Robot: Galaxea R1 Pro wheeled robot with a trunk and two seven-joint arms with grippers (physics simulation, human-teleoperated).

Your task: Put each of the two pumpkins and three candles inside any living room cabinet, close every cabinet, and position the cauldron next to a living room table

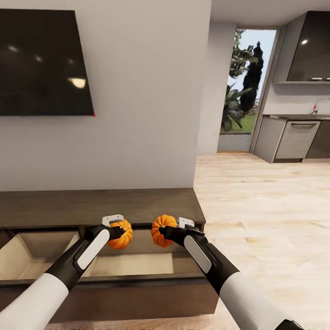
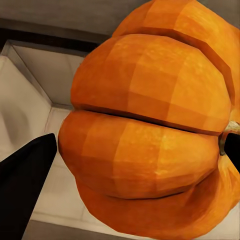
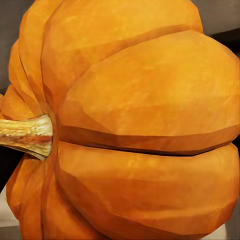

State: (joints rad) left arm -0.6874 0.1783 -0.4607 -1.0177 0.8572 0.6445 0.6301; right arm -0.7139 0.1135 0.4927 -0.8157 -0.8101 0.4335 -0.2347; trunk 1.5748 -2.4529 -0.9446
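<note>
Hanging side by side over the open drawers of the cabinet point(image 1: 98, 208), the two pumpkins are each gripped by a claw. The left pumpkin point(image 1: 121, 234) sits clamped in the left claw point(image 1: 120, 233), and the right pumpkin point(image 1: 162, 230) is clamped in the right claw point(image 1: 166, 231); the two fruits are near each other but apart. In the head view the black fingers cover part of each pumpkin, so the fingertips themselves are hard to make out.

In the left wrist view the left pumpkin point(image 2: 150, 125) bulges close to the lens, its ribs running sideways and only a sliver of stem showing at the picture's edge; one dark finger point(image 2: 25, 180) shows beside it, the other is cut off. Behind it lies the pale inside of a drawer point(image 2: 35, 90). In the right wrist view the right pumpkin point(image 3: 140, 125) takes up almost everything, its tan stem point(image 3: 27, 135) pointing sideways; the fingers are hidden there.

The cabinet is long, low and dark brown, its flat top bare, standing against a pale wall with a dark television point(image 1: 43, 62) above, cut off at the picture's left. The drawer fronts are partly hidden by the arms. To the right runs a light wood floor point(image 1: 266, 206), with grey kitchen units point(image 1: 293, 140) and a glass door point(image 1: 245, 87) beyond.
</note>
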